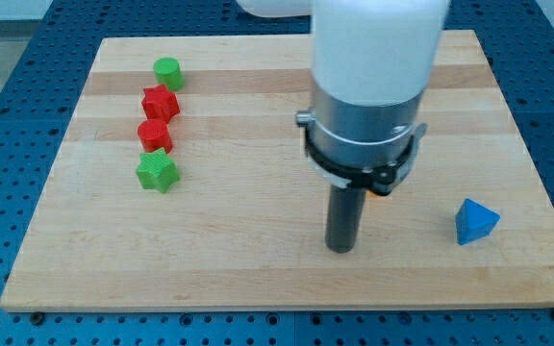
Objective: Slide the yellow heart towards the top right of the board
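Camera view: wooden board (258, 279); blue table (8, 125)

Arm (373, 67) vertical, upper centre-right; dark rod straight down, my tip (340, 249) on board.

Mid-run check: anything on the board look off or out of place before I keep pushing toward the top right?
One thing: no yellow heart shows in this view. Only a small orange-yellow sliver peeks from behind the arm's collar, too hidden to identify. My tip stands apart from the blue block and the neat green-and-red column at the view's left. Nothing looks damaged.
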Controlling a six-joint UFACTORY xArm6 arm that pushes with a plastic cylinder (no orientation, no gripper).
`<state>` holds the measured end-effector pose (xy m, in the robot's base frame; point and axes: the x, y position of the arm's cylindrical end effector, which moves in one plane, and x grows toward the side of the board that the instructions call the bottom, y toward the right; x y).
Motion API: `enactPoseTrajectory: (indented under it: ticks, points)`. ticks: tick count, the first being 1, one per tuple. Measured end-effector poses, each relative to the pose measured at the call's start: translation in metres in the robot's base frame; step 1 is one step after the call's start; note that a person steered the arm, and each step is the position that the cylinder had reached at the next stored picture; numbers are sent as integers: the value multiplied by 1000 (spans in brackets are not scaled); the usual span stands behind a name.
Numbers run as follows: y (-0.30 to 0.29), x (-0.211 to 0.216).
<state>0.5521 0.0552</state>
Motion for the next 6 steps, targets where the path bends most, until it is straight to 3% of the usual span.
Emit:
enactPoseTrajectory:
  ticks: [1,3,5,6]
  points:
    - [20,-62]
    - [37,-110]
    - [39,-61]
    - [66,-66]
